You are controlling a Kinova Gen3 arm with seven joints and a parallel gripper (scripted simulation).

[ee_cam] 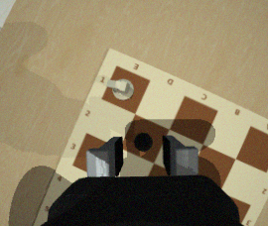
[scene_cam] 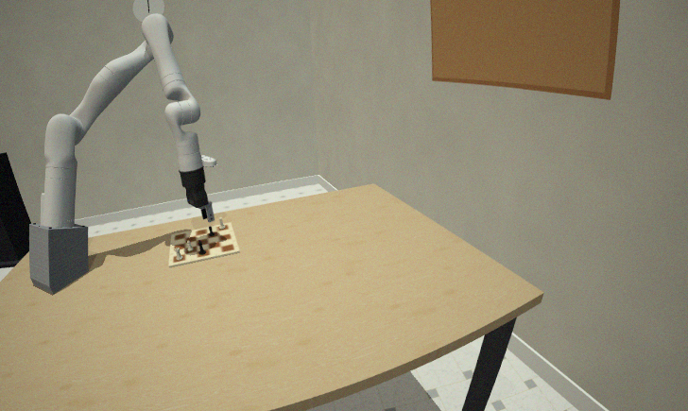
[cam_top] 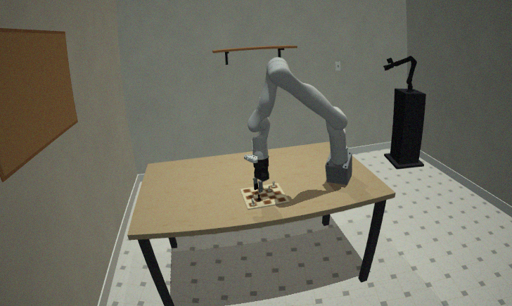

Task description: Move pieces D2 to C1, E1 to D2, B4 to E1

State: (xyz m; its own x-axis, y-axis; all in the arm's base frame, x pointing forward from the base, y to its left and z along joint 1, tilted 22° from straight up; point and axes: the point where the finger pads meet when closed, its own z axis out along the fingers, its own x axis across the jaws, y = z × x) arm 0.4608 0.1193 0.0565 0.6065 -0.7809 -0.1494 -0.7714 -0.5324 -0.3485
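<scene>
The small chessboard point(cam_top: 265, 196) lies on the wooden table; it also shows in the exterior view point(scene_cam: 203, 244). In the wrist view a black piece point(ee_cam: 142, 140) stands on square D2, seen from above in the gap between my fingers. My gripper point(ee_cam: 142, 150) is partly open and hangs a little above this piece point(scene_cam: 210, 230), not touching it. A white piece point(ee_cam: 121, 87) stands on the corner square E1. Another black piece point(scene_cam: 201, 248) and several white pieces, one of them point(scene_cam: 178, 252) at the board's edge, stand on other squares.
The arm's grey base point(cam_top: 338, 169) is mounted on the table to the right of the board. A black pedestal point(cam_top: 406, 129) with a small arm stands on the floor by the far wall. A shelf point(cam_top: 254, 48) hangs on the back wall.
</scene>
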